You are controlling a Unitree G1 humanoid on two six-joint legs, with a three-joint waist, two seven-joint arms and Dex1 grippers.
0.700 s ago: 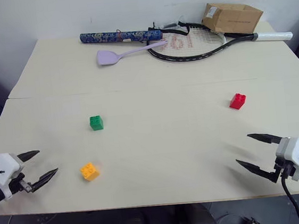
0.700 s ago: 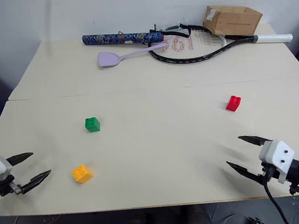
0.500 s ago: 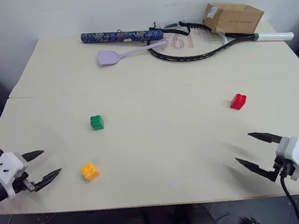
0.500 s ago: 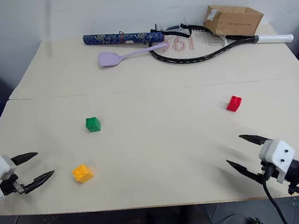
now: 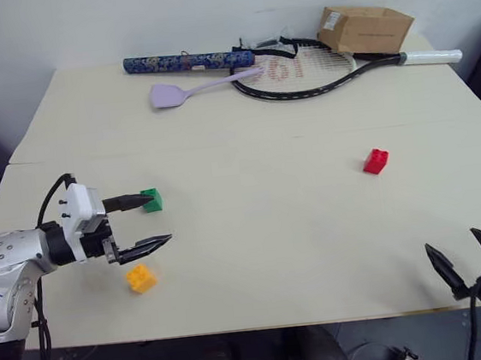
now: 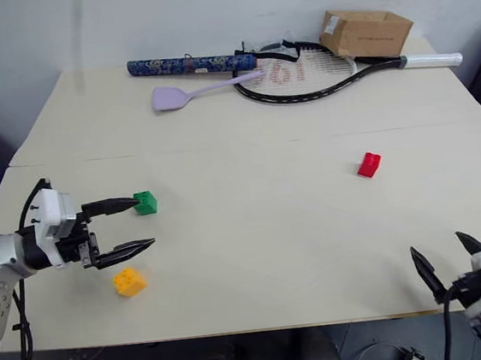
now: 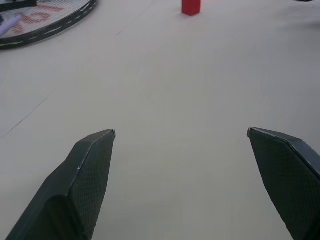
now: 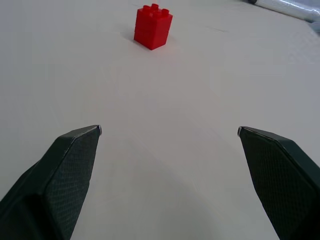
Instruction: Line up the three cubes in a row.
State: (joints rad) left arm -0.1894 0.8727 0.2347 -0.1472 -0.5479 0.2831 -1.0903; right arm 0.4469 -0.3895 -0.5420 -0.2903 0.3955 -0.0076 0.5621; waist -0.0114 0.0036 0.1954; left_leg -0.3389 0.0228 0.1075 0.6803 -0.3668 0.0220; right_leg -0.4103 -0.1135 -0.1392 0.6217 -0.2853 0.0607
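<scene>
The three cubes lay apart on the pale table (image 5: pixel 241 102), none inside anything. The green cube (image 5: pixel 150 200) sat on the left side of the table, the orange-yellow cube (image 5: pixel 141 277) nearer the front edge just below it, and the red cube (image 5: pixel 375 161) well apart on the right side, standing alone with its studs up.

The left gripper (image 5: pixel 148 221) hung over the table with its two black fingers spread wide and nothing between them. In the head views its upper finger tip lay right at the green cube, though whether it touched could not be told; the lower finger pointed out above the orange-yellow cube. The right gripper (image 5: pixel 462 252) sat at the front right corner, its fingers also wide apart and empty, aimed toward the red cube, which stood ahead of it and well clear.

Along the back edge lay a dark patterned tube (image 5: pixel 188 61), a lilac spatula (image 5: pixel 188 89) and a racket (image 5: pixel 315 71) with a white grip. The only container was a brown cardboard box (image 5: pixel 365 28) at the back right corner, resting beside the racket's frame; its flaps looked closed, so its contents could not be seen.
</scene>
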